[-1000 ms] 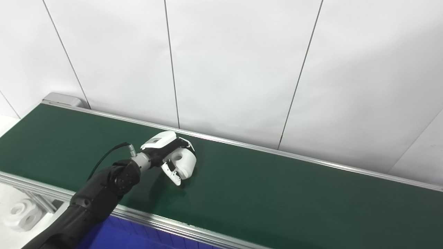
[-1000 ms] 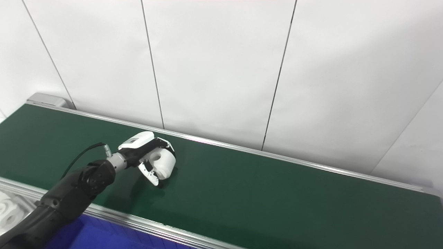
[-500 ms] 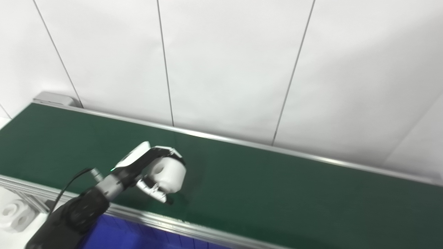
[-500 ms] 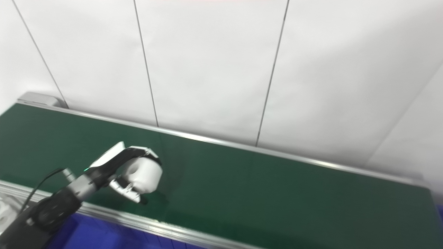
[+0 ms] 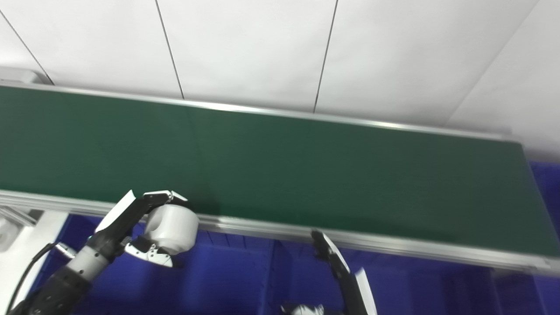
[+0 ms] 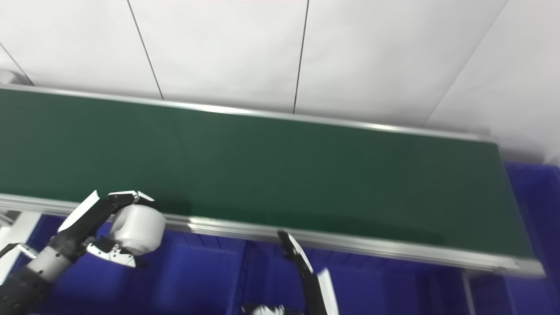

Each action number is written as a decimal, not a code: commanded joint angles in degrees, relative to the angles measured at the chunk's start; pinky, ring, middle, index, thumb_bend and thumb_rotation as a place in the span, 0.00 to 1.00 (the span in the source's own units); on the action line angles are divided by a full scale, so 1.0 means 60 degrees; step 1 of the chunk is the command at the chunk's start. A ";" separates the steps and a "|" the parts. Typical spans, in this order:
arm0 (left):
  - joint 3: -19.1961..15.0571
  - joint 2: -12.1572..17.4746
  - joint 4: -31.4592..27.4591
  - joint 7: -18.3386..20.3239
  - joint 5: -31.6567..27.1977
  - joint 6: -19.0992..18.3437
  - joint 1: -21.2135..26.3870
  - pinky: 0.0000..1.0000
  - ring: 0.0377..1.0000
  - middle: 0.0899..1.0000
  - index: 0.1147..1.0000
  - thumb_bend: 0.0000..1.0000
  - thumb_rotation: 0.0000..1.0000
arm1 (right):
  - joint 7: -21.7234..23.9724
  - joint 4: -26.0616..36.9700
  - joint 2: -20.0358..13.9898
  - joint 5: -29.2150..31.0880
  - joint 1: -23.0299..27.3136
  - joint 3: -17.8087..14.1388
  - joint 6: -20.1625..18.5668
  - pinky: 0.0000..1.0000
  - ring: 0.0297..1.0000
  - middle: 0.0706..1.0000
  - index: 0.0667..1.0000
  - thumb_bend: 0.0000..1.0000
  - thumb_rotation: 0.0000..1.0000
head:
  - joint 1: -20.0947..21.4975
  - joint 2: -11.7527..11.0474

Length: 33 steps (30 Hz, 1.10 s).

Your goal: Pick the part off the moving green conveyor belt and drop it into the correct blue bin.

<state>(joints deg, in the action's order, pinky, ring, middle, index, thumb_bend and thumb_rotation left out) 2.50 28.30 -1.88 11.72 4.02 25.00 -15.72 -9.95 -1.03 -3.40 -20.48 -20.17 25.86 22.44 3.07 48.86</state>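
My left hand [image 5: 140, 229] is shut on a white cylindrical part [image 5: 171, 228], held in the air over a blue bin [image 5: 210, 275] just in front of the green conveyor belt [image 5: 306, 170]. The same part [image 6: 138, 228] shows in the right eye view, fingers over its top and thumb under it. My right hand [image 5: 341, 280] rises from the bottom edge with fingers pointing up and apart, holding nothing. No part lies on the visible belt.
The belt's silver front rail [image 5: 393, 247] runs between belt and bins. A divider [image 5: 271, 275] splits the blue bins below. More blue bin shows at the far right [image 6: 538, 183]. White wall panels stand behind the belt.
The camera has swung right and down. My left hand has carried the part off the belt, back over the front rail and above the blue bin. The right hand has come into view.
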 commanded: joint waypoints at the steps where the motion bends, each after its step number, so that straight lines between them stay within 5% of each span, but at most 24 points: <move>1: 0.0072 -0.0026 -0.0311 -0.0103 0.0117 0.0313 -0.0108 0.35 0.35 0.43 0.49 0.50 0.00 | 0.0223 0.0490 0.0228 -0.0027 -0.0056 -0.0046 -0.0179 0.82 0.88 0.91 0.91 0.84 0.33 | -0.0018 0.0083; 9: 0.0739 -0.0081 0.0132 0.0348 -0.0057 0.0318 -0.0343 0.42 0.39 0.44 0.48 0.50 0.00 | 0.0539 0.0735 0.0464 0.0045 -0.0112 -0.0263 -0.0279 0.82 0.89 0.91 0.91 0.88 0.41 | -0.0058 0.0302; 15: 0.1126 -0.0028 0.0377 0.0636 0.0325 0.0311 -0.0429 0.46 0.40 0.45 0.49 0.50 0.00 | 0.0664 0.0690 0.0621 0.0077 -0.0076 -0.0368 -0.0244 0.80 0.89 0.92 0.91 0.95 0.66 | -0.0175 0.0312; 20: 0.1286 -0.0139 0.0532 0.0500 0.0975 0.0306 -0.0404 0.48 0.41 0.45 0.47 0.50 0.00 | 0.0725 0.0649 0.0687 -0.0075 -0.0017 -0.0454 -0.0191 0.82 0.89 0.91 0.91 0.96 0.77 | -0.0275 0.0311; 30: 0.1034 -0.0452 0.0337 0.0114 0.2645 -0.0445 -0.0415 0.50 0.41 0.46 0.47 0.50 0.00 | 0.0769 0.0773 0.0752 -0.0220 -0.0164 -0.0512 -0.0203 0.80 0.88 0.90 0.90 0.95 0.80 | -0.0437 0.0338; 32: 0.1003 -0.0502 0.0319 0.0105 0.2747 -0.0579 -0.0434 0.54 0.55 0.44 0.46 0.51 0.00 | 0.0812 0.0815 0.0747 -0.0199 -0.0209 -0.0495 -0.0211 0.80 0.88 0.91 0.91 0.95 0.80 | -0.0475 0.0331; 33: 0.0983 -0.0530 0.0301 0.0113 0.2767 -0.0671 -0.0448 0.55 0.59 0.57 0.45 0.51 0.05 | 0.0829 0.0827 0.0746 -0.0187 -0.0228 -0.0488 -0.0204 0.81 0.88 0.91 0.91 0.94 0.80 | -0.0475 0.0331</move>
<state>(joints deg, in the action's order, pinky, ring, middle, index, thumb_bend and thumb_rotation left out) 9.13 24.83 1.69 13.65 20.69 21.41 -18.14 -5.28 1.92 0.25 -21.74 -21.10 22.72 20.98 0.26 50.89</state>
